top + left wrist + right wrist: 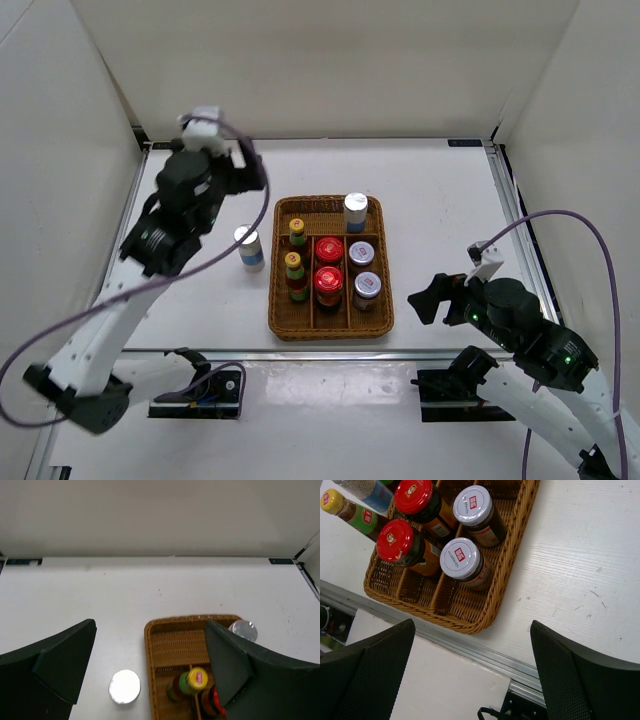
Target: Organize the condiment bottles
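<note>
Eight condiment bottles (328, 282), one wicker tray (330, 333), one white worktop (430, 200), two claws: left claw (150, 626), right claw (471, 624).
The eight bottles split evenly into four kinds, a pair of each: two silver-capped tall bottles (355, 208), two slim yellow-capped bottles (297, 230), two red-lidded jars (329, 250), two grey-lidded jars (361, 254).

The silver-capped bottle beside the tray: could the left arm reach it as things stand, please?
Probably yes: the bottle stands alone left of the tray, with the left gripper open overhead.
</note>
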Robot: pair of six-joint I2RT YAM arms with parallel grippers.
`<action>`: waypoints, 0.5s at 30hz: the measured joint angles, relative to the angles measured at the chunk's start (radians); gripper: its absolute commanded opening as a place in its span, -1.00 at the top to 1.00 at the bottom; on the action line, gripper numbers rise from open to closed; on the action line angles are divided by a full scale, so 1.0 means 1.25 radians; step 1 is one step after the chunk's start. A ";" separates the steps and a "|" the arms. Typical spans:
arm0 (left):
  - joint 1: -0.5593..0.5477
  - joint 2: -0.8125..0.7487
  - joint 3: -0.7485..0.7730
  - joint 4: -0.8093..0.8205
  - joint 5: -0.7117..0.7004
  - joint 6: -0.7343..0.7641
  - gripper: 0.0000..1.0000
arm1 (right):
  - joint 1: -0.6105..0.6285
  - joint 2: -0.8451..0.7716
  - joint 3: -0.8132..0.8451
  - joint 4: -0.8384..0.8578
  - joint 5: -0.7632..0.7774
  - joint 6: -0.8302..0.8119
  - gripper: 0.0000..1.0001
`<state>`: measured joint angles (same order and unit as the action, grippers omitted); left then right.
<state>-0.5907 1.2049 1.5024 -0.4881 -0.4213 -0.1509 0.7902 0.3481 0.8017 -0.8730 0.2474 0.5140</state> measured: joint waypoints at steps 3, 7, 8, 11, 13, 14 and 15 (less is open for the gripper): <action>0.022 -0.142 -0.154 0.009 -0.006 -0.053 -1.00 | 0.003 0.000 0.000 0.000 -0.006 0.000 -0.98; 0.055 -0.150 -0.323 -0.021 0.031 -0.128 -1.00 | 0.004 0.008 0.000 0.001 -0.014 -0.001 -0.98; 0.059 -0.132 -0.353 -0.031 0.042 -0.143 -1.00 | 0.004 0.014 0.000 0.001 -0.015 -0.002 -0.98; 0.067 -0.092 -0.441 -0.062 0.067 -0.191 -1.00 | 0.004 0.035 0.000 0.001 -0.021 -0.007 -0.98; 0.067 -0.091 -0.482 -0.072 0.077 -0.215 -1.00 | 0.004 0.045 0.000 0.001 -0.024 -0.008 -0.98; 0.067 -0.092 -0.493 -0.071 0.081 -0.223 -1.00 | 0.004 0.047 0.000 0.001 -0.027 -0.010 -0.98; 0.067 -0.092 -0.501 -0.065 0.084 -0.230 -1.00 | 0.004 0.047 0.000 0.001 -0.027 -0.011 -0.98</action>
<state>-0.5068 1.0904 0.8761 -0.5694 -0.3168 -0.4381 0.7952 0.4068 0.8017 -0.8719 0.2134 0.5007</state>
